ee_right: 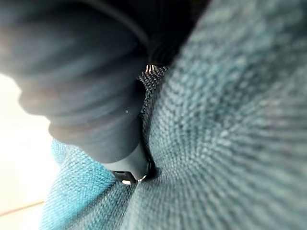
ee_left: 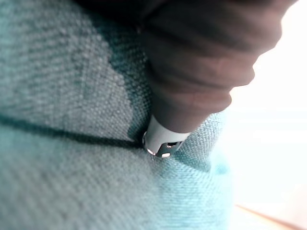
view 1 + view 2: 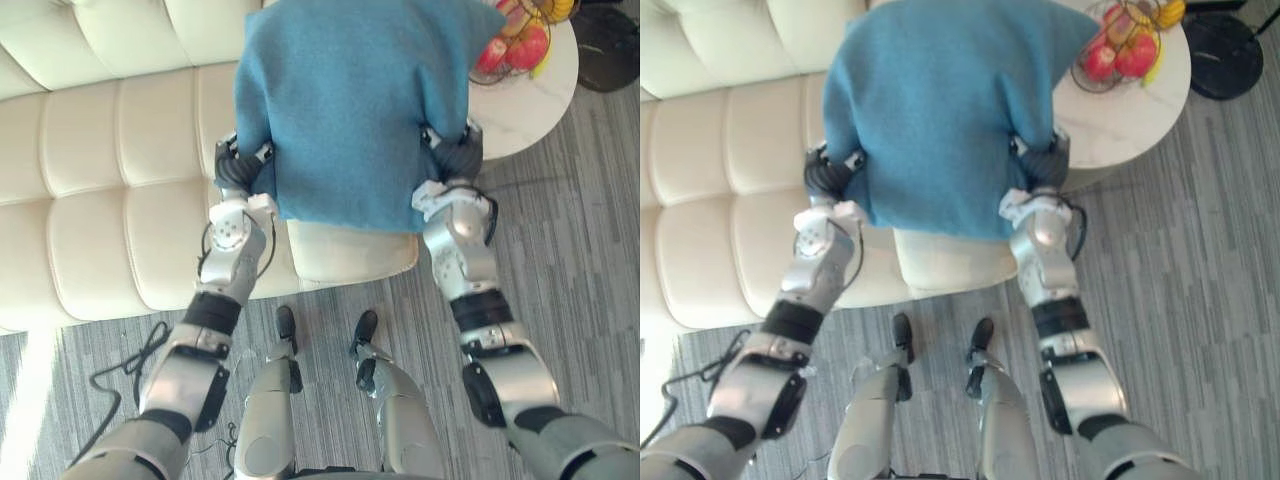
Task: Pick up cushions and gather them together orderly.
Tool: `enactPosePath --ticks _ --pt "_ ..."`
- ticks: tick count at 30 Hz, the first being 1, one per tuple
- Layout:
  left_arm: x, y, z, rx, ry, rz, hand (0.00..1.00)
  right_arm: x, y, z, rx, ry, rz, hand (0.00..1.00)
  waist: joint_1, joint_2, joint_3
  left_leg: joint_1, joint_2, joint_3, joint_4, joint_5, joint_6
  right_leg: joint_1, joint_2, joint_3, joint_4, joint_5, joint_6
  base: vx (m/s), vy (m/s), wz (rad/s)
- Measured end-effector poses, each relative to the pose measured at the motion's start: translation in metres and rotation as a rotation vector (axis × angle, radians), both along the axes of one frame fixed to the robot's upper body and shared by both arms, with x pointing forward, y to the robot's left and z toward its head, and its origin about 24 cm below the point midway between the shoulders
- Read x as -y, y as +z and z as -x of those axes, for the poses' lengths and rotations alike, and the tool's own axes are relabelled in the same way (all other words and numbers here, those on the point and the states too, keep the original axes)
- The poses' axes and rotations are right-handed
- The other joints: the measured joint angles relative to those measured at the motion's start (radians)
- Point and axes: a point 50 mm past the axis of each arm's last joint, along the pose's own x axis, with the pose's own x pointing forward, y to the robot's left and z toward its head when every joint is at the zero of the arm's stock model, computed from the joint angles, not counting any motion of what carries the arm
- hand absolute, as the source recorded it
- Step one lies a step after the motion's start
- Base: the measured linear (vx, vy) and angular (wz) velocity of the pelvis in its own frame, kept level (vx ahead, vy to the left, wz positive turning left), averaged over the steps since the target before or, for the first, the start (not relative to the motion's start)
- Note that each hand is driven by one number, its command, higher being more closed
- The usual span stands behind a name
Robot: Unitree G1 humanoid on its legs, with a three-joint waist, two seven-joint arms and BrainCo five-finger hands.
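Note:
A large blue cushion (image 3: 350,110) hangs raised over the cream sofa (image 3: 100,150), held between my two hands. My left hand (image 3: 240,165) presses into its left side and my right hand (image 3: 455,155) into its right side, both near the lower edge. The left wrist view shows the blue woven cloth (image 2: 72,182) dented where my left hand (image 2: 201,62) sinks in. The right wrist view shows the same cloth (image 1: 230,143) bulging around my right hand (image 1: 81,96). A cream cushion or seat pad (image 3: 350,255) lies just below the blue one at the sofa's front edge.
A round white table (image 3: 530,100) stands right of the sofa, close to the blue cushion's right corner, with a wire basket of fruit (image 3: 515,40) on it. A dark object (image 3: 610,50) sits on the grey carpet beyond the table.

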Motion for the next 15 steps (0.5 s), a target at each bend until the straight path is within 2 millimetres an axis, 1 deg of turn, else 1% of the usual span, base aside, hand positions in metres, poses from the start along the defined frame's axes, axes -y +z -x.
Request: enactPosePath --ticks 1,3,4,5,6,8,9,11,13,14,15 --pt "0.0 -0.001 0.004 0.008 -0.002 0.016 1.0 0.0 -0.003 0.003 0.001 0.0 -0.008 1.0 0.0 0.0 0.0 0.009 -0.002 -0.003 -0.004 0.0 0.0 0.007 -0.002 -0.003 0.002 -0.004 0.001 0.02 -0.008 0.18" --pt "0.005 -0.01 0.027 0.048 -0.01 0.114 1.0 0.001 -0.023 0.025 0.003 -0.004 -0.063 1.0 -0.001 -0.003 -0.006 0.071 -0.012 -0.016 -0.041 0.005 -0.006 0.06 -0.01 -0.023 0.014 -0.027 0.004 0.05 0.002 0.24" --pt "0.005 -0.013 0.031 0.051 -0.01 0.127 1.0 0.001 -0.027 0.028 0.0 -0.002 -0.073 1.0 -0.001 -0.004 -0.009 0.083 -0.014 -0.02 -0.049 0.007 -0.008 0.07 -0.012 -0.026 0.016 -0.031 0.006 0.07 0.012 0.27" --pt "0.005 -0.021 0.044 0.052 -0.007 0.163 1.0 0.0 -0.038 0.04 -0.008 0.004 -0.098 1.0 -0.002 -0.005 -0.028 0.107 -0.018 -0.029 -0.067 0.01 -0.01 0.092 -0.016 -0.038 0.016 -0.041 0.009 0.07 0.013 0.2" --pt "0.005 -0.024 0.048 0.047 -0.005 0.175 1.0 0.0 -0.042 0.044 -0.014 0.006 -0.104 1.0 -0.002 -0.005 -0.041 0.109 -0.02 -0.032 -0.07 0.01 -0.01 0.094 -0.017 -0.041 0.016 -0.043 0.011 0.1 0.02 0.26" --pt "0.004 -0.049 0.071 -0.01 0.005 0.209 1.0 -0.001 -0.065 0.061 -0.059 0.02 -0.12 1.0 -0.002 -0.005 -0.099 0.168 -0.032 -0.049 -0.125 0.021 -0.012 0.142 -0.022 -0.055 0.007 -0.059 0.021 0.14 0.026 0.22" --pt "0.003 -0.054 0.075 -0.021 0.004 0.21 1.0 -0.001 -0.069 0.064 -0.069 0.022 -0.12 1.0 -0.002 -0.005 -0.11 0.179 -0.033 -0.051 -0.132 0.022 -0.012 0.152 -0.023 -0.059 0.002 -0.062 0.023 0.16 0.031 0.2" --pt "-0.003 -0.08 0.097 -0.094 0.006 0.217 1.0 -0.003 -0.086 0.081 -0.108 0.043 -0.061 1.0 -0.003 -0.007 -0.16 0.241 -0.041 -0.069 -0.167 0.022 -0.012 0.221 -0.022 -0.074 -0.027 -0.068 0.033 0.15 0.028 0.19" --pt "-0.005 -0.088 0.105 -0.115 0.006 0.213 1.0 -0.003 -0.091 0.088 -0.117 0.045 -0.036 1.0 -0.003 -0.006 -0.174 0.258 -0.042 -0.075 -0.176 0.022 -0.011 0.243 -0.021 -0.079 -0.042 -0.068 0.034 0.09 0.019 0.13" --pt "-0.008 -0.096 0.114 -0.141 0.009 0.208 1.0 -0.004 -0.096 0.093 -0.132 0.059 -0.017 1.0 -0.003 -0.01 -0.185 0.282 -0.044 -0.077 -0.185 0.022 -0.011 0.273 -0.017 -0.083 -0.06 -0.066 0.038 0.07 0.019 0.09" --pt "-0.01 -0.1 0.119 -0.154 0.011 0.205 1.0 -0.005 -0.099 0.095 -0.141 0.067 -0.005 1.0 -0.002 -0.013 -0.188 0.297 -0.044 -0.077 -0.193 0.021 -0.011 0.289 -0.014 -0.083 -0.07 -0.064 0.04 0.08 0.025 0.08"
